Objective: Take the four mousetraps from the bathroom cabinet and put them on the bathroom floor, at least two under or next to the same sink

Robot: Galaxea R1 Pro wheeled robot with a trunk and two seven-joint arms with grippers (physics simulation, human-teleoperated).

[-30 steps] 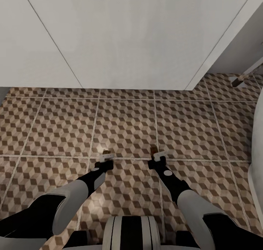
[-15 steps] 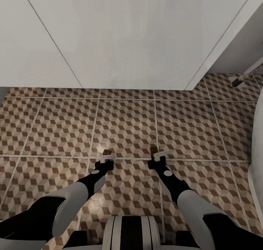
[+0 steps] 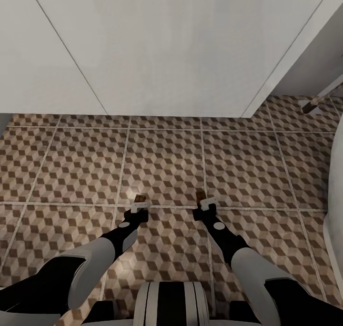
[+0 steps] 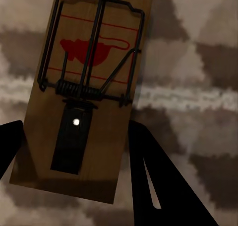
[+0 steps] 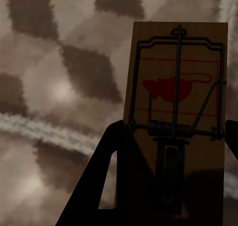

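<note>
Two mousetraps show, each a small brown board with dark wire and a red mouse print. My left gripper [image 3: 139, 207] is shut on one mousetrap [image 3: 139, 200] [image 4: 84, 87], whose board sits between the dark fingers [image 4: 153, 181] just above the bathroom floor [image 3: 166, 164]. My right gripper [image 3: 206, 204] is shut on the other mousetrap [image 3: 200, 195] [image 5: 178, 92], also low over the cube-patterned tiles. Both grippers hang a little in front of the white boxy sink [image 3: 181, 54], which fills the top of the head view. The cabinet is out of view.
A curved white fixture [image 3: 336, 197] edges in at the right. A thin pale rod with a dark tip [image 3: 314, 102] slants down to the floor at the far right, beside the sink. Open tiles lie between the grippers and the sink.
The left wrist turned slightly and its mousetrap dipped a touch lower one second ago; since then both arms have held still.
</note>
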